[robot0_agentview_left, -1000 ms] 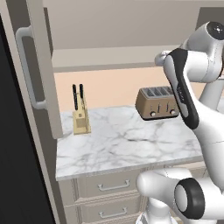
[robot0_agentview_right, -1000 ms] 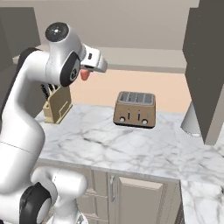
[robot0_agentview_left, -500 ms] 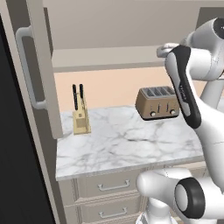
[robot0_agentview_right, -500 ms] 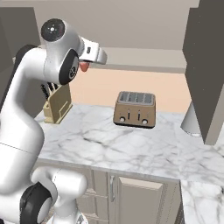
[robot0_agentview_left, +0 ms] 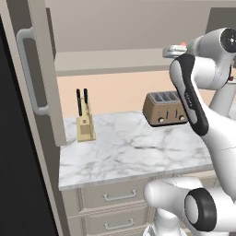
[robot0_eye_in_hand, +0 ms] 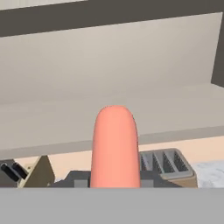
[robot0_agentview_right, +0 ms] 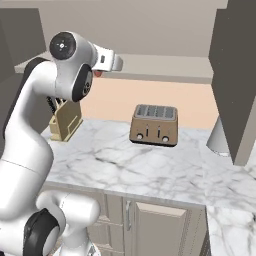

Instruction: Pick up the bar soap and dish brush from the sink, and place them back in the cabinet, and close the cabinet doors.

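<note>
The gripper (robot0_eye_in_hand: 114, 186) held the bar soap (robot0_eye_in_hand: 114, 146) tightly before the cabinet (robot0_eye_in_hand: 109, 118) shelf, and releasing too early could drop it on the toaster (robot0_eye_in_hand: 164, 164) below.

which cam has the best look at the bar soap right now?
Hand view: the bar soap stands large and centred, facing the cabinet shelf. Both base views show just a reddish sliver of it beside the wrist.

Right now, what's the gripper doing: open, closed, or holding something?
Gripper: closed on the bar soap, held up in front of the open cabinet shelf.
</note>
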You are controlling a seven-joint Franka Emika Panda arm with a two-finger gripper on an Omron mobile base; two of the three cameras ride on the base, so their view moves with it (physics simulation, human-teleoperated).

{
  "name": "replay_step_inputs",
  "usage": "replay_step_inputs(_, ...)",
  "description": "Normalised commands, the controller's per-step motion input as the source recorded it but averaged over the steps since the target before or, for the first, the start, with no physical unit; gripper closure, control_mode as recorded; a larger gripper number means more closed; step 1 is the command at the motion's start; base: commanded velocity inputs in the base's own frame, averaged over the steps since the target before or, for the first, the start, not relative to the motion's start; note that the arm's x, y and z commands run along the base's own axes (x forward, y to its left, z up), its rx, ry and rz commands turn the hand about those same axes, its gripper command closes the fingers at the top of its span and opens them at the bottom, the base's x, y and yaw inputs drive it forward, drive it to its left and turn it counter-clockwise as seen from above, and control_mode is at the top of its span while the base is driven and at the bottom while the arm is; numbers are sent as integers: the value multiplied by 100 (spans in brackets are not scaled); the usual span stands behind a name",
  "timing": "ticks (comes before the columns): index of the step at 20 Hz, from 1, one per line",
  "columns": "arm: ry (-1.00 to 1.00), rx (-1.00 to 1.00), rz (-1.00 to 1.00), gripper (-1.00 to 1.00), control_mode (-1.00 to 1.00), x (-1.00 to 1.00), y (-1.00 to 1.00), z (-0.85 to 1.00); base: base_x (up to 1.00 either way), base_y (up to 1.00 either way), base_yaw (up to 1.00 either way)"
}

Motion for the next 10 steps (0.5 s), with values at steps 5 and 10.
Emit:
replay_step_inputs(5,0,0,0,100,-100,39,5,14,0,0,0)
replay_step_inputs(10,0,0,0,100,-100,41,7,7,0,0,0)
